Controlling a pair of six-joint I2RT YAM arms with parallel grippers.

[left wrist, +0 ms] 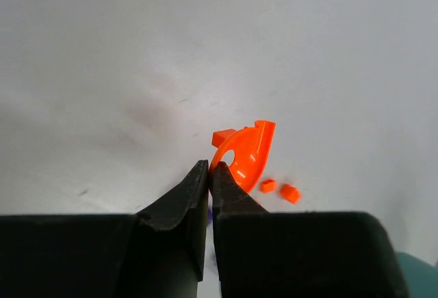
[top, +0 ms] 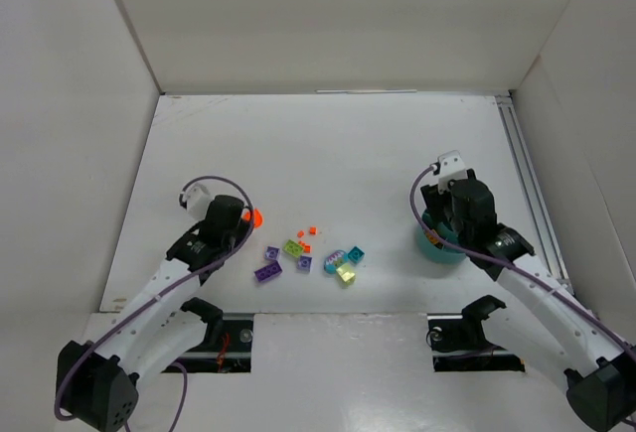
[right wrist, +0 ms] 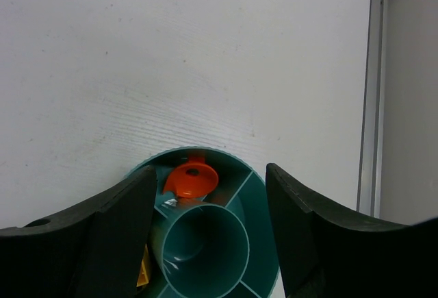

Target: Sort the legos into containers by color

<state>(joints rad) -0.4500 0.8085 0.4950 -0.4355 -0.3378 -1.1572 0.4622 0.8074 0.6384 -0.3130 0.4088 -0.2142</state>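
Note:
My left gripper (left wrist: 211, 168) is shut on the edge of a curved orange lego piece (left wrist: 248, 153) well above the table; it shows in the top view (top: 248, 218) at the left of the pile. Two small orange studs (left wrist: 267, 185) lie just beyond it. Purple bricks (top: 267, 272), a lime green brick (top: 293, 247), a translucent yellow brick (top: 346, 273) and a teal brick (top: 354, 254) lie mid-table. My right gripper (right wrist: 209, 171) is open, its fingers above the teal divided bowl (right wrist: 263, 195). One wedge holds an orange piece (right wrist: 190, 179), another a yellow piece (right wrist: 144, 274).
White walls enclose the table on three sides. A metal rail (top: 524, 169) runs along the right edge, also seen in the right wrist view (right wrist: 370, 92). The bowl (top: 440, 252) sits near the right arm, largely hidden under its gripper (top: 438, 236).

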